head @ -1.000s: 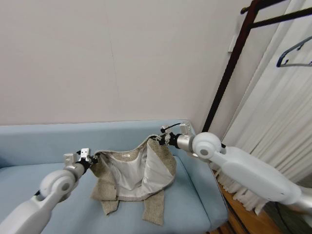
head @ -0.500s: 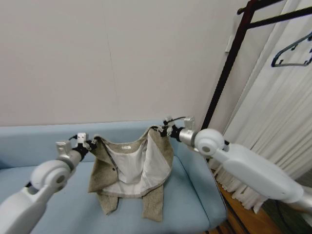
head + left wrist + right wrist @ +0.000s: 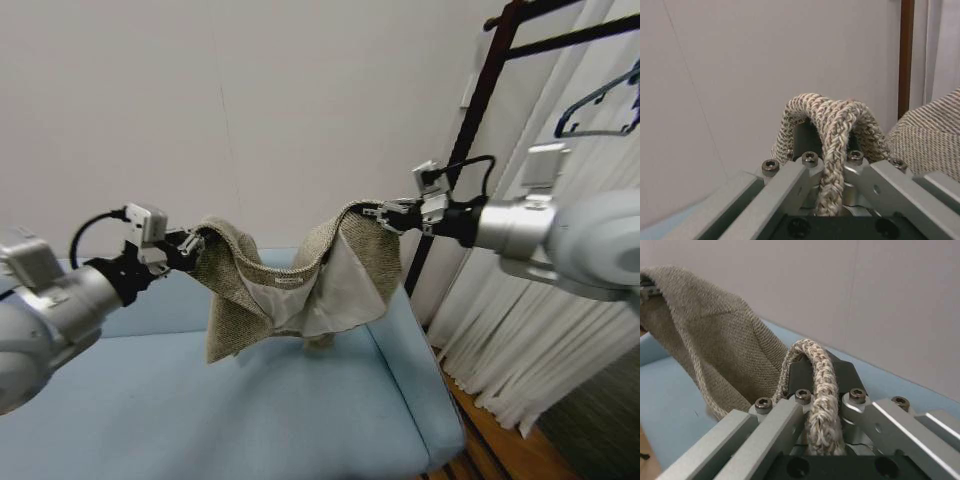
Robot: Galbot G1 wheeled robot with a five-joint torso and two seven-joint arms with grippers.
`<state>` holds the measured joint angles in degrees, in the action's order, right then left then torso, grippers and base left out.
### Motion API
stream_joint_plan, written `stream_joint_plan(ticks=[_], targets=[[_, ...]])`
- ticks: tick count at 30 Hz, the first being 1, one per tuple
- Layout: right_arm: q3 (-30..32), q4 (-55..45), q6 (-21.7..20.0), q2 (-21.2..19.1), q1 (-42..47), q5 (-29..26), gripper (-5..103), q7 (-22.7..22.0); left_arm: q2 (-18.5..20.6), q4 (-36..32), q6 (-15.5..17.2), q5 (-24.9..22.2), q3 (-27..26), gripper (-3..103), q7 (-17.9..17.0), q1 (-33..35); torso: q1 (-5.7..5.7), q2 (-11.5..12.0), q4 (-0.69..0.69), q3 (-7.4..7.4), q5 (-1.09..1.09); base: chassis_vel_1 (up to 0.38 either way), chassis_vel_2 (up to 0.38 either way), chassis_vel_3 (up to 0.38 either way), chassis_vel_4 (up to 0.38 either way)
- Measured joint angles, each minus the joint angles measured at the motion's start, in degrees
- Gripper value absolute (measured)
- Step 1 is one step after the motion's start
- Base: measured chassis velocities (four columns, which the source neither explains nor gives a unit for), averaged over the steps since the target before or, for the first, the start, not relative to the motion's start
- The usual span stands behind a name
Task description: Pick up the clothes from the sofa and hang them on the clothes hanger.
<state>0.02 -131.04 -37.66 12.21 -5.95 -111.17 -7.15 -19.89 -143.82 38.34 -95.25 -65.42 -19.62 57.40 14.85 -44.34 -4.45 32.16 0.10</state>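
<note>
Carrying a beige knitted jacket [image 3: 300, 290] spread in the air above the sofa [image 3: 250, 420], over the seat's back edge and toward its right end, with the hem apparently clear of the cushion. Gripping it at 2 places: with the left gripper [image 3: 185, 245] pinched tight on the braided trim [image 3: 832, 150] at one shoulder, and with the right gripper [image 3: 385, 213] pinched tight on the same trim at the other, letting the collar and pale lining sag between. Seen close in both wrist views as braid squeezed between the closed fingers, looped over the top. Flinging it up, by the look of it, to lower it back toward the sofa, not yet heading for the dark hanger [image 3: 600, 100] high beyond the sofa's right end, past the dark rack [image 3: 478, 120] and in front of the white curtain [image 3: 540, 330]. To do this carry well: hold both pinches firm, since limp knit hung from only 2 narrow bites could slip. Hold the grippers at an even spread, neither stretching the shoulders nor letting the collar droop further. Lift high enough to keep the hem clear of the cushion as it swings out. Steer the right gripper, already near the rack's upright, clear of it rather than into it. Lower smoothly, expecting the jacket to swing, and settle it on the sofa before opening.
</note>
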Motion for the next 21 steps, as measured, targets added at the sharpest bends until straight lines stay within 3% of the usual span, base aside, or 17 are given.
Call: stream_joint_plan(ticks=[4,5,6,7,8,12,13,14,17,19,21], targets=[[2.9,-2.6,-2.1,-7.1,0.3,-5.0,1,1.6,4.1,0.0,3.8,-18.5,-10.3,0,-9.4,0.8,0.00,0.0,-0.01,0.00,-0.02,0.000,0.000,0.000,0.000],[2.9,-2.6,-2.1,-7.1,0.3,-5.0,1,1.6,4.1,0.0,3.8,-18.5,-10.3,0,-9.4,0.8,0.00,0.0,-0.01,0.00,-0.02,0.000,0.000,0.000,0.000],[3.3,-3.4,-2.7,-9.3,0.7,-6.1,1,2.2,5.6,0.0,4.0,-25.7,-12.4,0,-12.9,0.6,0.00,0.0,-0.02,0.00,-0.01,0.000,0.000,0.000,0.000],[3.5,-4.0,-2.9,-10.5,0.9,-7.1,1,2.3,6.5,0.0,4.1,-29.9,-13.1,0,-15.2,0.3,0.00,0.0,-0.03,-0.01,0.00,0.000,0.000,0.000,0.000],[3.5,-4.0,-2.9,-10.5,0.9,-7.1,1,2.3,6.5,0.0,4.1,-29.9,-13.1,0,-15.2,0.3,0.00,0.0,-0.03,-0.01,0.00,0.000,0.000,0.000,0.000],[3.8,-5.7,-4.1,-11.8,1.4,-12.6,1,-0.3,7.4,0.2,4.1,-38.9,-10.5,0,-24.3,-0.1,0.00,0.0,-0.01,0.00,0.02,0.000,0.000,0.000,0.000],[3.0,-6.6,-4.3,-11.5,2.2,-14.2,1,-2.9,5.5,0.3,4.1,-41.4,-6.7,0,-29.7,0.3,0.00,0.0,-0.02,0.00,-0.03,0.000,0.000,0.000,0.000],[3.0,-6.6,-4.3,-11.5,2.2,-14.2,1,-2.9,5.5,0.3,4.1,-41.4,-6.7,0,-29.7,0.3,0.00,0.0,-0.02,0.00,-0.03,0.000,0.000,0.000,0.000],[-0.3,-7.5,-4.3,-7.8,4.1,-14.3,1,-9.9,0.8,0.4,4.0,-41.9,-2.2,0,-34.9,5.4,0.02,0.0,-0.01,0.02,-0.03,0.000,0.000,0.000,0.000],[-1.6,-7.6,-4.3,-6.2,5.3,-13.1,1,-12.1,-0.6,0.5,4.0,-41.3,-1.2,0,-35.8,8.4,0.02,0.0,-0.01,0.01,-0.03,0.000,0.000,0.000,0.000],[-7.6,-7.3,-4.3,-2.1,7.4,-7.0,1,-15.3,-3.9,0.6,3.9,-34.6,3.0,0,-34.3,14.6,0.02,0.0,0.03,0.02,-0.01,0.000,0.000,0.000,0.000]])
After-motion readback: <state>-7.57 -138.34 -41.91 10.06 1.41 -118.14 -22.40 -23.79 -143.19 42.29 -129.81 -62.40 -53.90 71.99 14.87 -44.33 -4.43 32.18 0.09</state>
